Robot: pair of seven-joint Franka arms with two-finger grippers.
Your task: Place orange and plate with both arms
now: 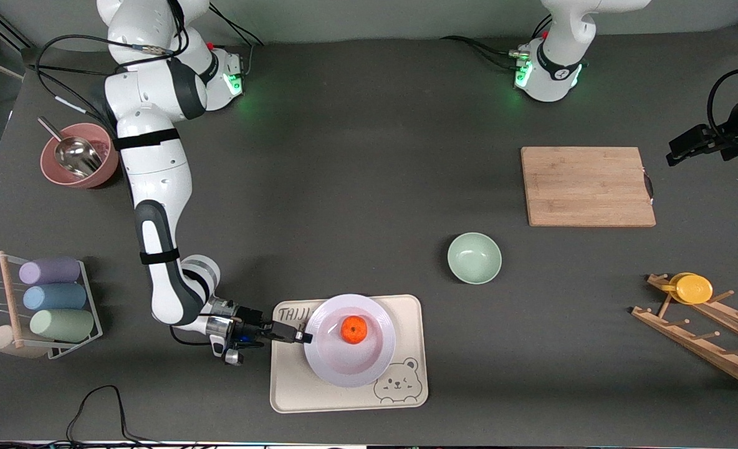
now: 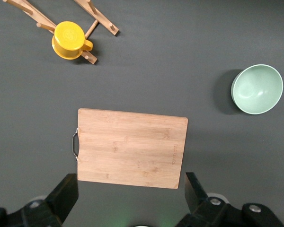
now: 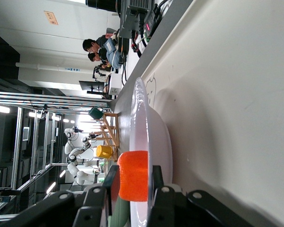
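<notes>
R gripper [image 1: 306, 337] sits low at the plate [image 1: 319, 365] rim, on the edge toward the R arm's end of the table. In the R wrist view the fingers [image 3: 157, 182] are apart, one above the rim and one below it. There's a gap on the upper side, so it isn't pinched as far as I can see.

Plate is on the bear tray [image 1: 344, 399], near the front camera. The orange [image 1: 354, 329] is loose in the plate, roughly centred.

L gripper [image 2: 130, 181] hangs over the table edge near the board [image 1: 587, 187], claw wide apart and holding nothing. L arm is waiting. The green bowl [image 1: 474, 257] lies between board and tray.

Can't say for sure if this is grab or let-go; my read is the plate is being handled by its rim w/ fruit aboard. Either way:
- Keep the plate level. The orange rolls freely and any tilt toward the low rim sends it off.
- If closing, bite deep enough over the raised rim. A one-sided hold on a wide plate will sag on the free side, so go slow and low.
- If backing out, pull straight back along the tray w/o lifting, so the lower finger doesn't flip the rim.
- Watch the tray doesn't drag along.
</notes>
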